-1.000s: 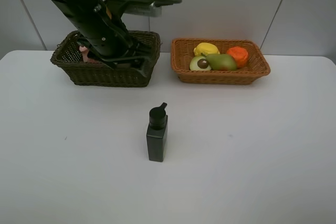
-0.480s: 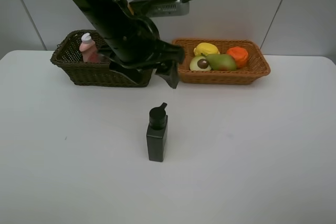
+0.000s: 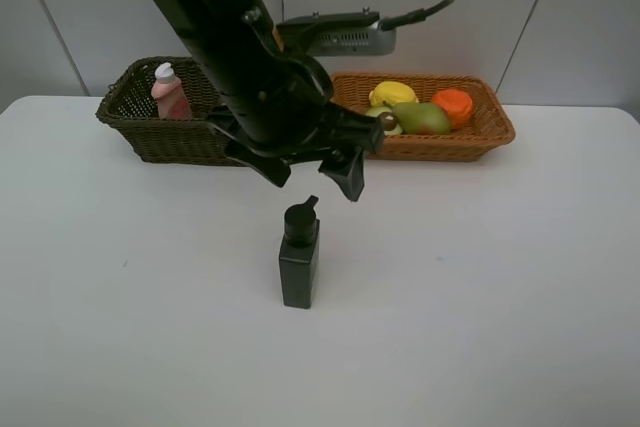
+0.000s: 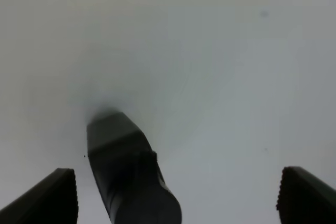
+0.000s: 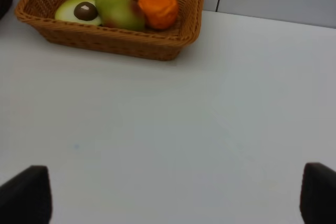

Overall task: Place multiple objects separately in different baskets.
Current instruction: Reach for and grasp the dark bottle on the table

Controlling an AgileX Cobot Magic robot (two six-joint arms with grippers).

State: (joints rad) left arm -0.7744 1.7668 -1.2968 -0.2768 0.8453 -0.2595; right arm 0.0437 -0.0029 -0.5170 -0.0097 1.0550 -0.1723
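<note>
The step in hand looks like the pickup of the last loose item — the dark pump bottle, which stands upright on the white table just below the centre of the overhead frame, well apart from both baskets. The left gripper hovers above it and slightly toward the upper part of the frame, its 2 fingers spread wide and holding nothing. In the left wrist view the bottle sits low in the frame between the 2 finger tips but nearer the left one, so it is not centred.

My judgement: the next move calls for a small sideways correction, then a descent so the fingers straddle the bottle's body below the pump head, since a tall, narrow bottle may tip if a finger clips it.

The dark olive-brown basket at upper left already holds the peach-pink white-capped bottle; the arm hides most of its inside, so I cannot tell what else lies there. The orange-tan basket at upper right holds the toy lemon, the orange, the pear and the avocado half.

The right gripper is released too — fingers wide, empty, over bare table. Nothing stands between the bottle and the dark basket except that basket's own near wall.
</note>
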